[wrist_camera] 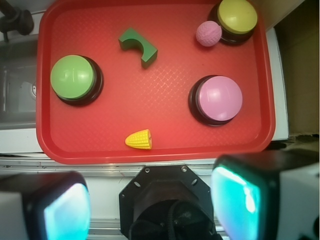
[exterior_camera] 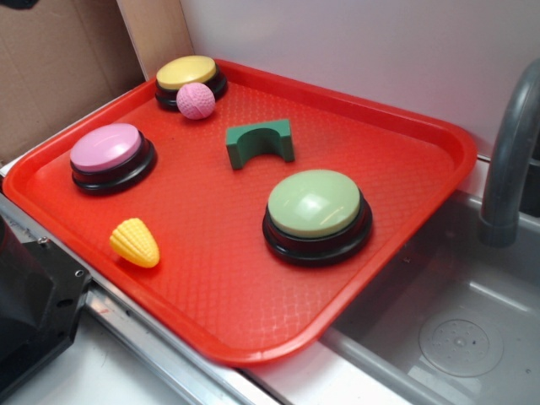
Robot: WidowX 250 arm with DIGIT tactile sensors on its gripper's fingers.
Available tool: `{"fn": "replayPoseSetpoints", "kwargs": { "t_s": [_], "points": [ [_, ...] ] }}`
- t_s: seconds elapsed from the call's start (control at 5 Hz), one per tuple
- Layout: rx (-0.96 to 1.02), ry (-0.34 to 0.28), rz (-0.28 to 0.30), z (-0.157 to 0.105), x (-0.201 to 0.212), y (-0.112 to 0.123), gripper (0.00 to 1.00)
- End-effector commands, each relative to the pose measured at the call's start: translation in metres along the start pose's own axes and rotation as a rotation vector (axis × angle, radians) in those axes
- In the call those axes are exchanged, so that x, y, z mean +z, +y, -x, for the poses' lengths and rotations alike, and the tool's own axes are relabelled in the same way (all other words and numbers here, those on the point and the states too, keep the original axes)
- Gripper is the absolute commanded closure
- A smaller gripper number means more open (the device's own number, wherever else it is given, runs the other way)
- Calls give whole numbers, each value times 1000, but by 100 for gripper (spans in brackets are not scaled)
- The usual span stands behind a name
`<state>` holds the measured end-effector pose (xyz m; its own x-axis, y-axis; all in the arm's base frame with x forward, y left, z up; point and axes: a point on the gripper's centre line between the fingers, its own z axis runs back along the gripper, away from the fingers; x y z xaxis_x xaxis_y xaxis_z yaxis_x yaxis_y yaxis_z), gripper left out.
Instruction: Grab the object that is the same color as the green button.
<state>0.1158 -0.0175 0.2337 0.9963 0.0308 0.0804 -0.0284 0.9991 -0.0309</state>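
Red tray [exterior_camera: 405, 245] sits partly over a grey sink [exterior_camera: 456, 337]; a grey faucet [exterior_camera: 510, 160] stands at the tray's right side in the exterior view.

Dark green arch block [exterior_camera: 260, 142] [wrist_camera: 138, 46]: lies flat on the tray, roughly mid-tray toward the far edge, touching nothing. In the exterior view the arch cut-out faces toward the camera.

Green button [exterior_camera: 315, 204] [wrist_camera: 73, 77]: near the tray's sink-side edge, apart from the block.

Pink button [exterior_camera: 106, 148] [wrist_camera: 219, 97]: by the opposite edge.

Yellow button [exterior_camera: 186, 72] [wrist_camera: 237, 15]: in the far corner, with a pink dimpled ball [exterior_camera: 196, 100] [wrist_camera: 208, 33] touching or just beside its base.

Toy corn [exterior_camera: 135, 243] [wrist_camera: 139, 139]: alone near the tray's near edge.

Hand [wrist_camera: 150, 202]: wrist view shows both fingers [wrist_camera: 65, 207] spread wide apart, holding nothing, off the tray beyond its near edge and high above it. Well apart from the block.
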Motion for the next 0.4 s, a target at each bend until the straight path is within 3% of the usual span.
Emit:
{"fn": "replayPoseSetpoints", "kwargs": {
  "t_s": [0.0,0.2],
  "points": [
    [0,0,0,0,0,0,0],
    [-24,56,-42,-47,-35,-5,0]
  ]
}}
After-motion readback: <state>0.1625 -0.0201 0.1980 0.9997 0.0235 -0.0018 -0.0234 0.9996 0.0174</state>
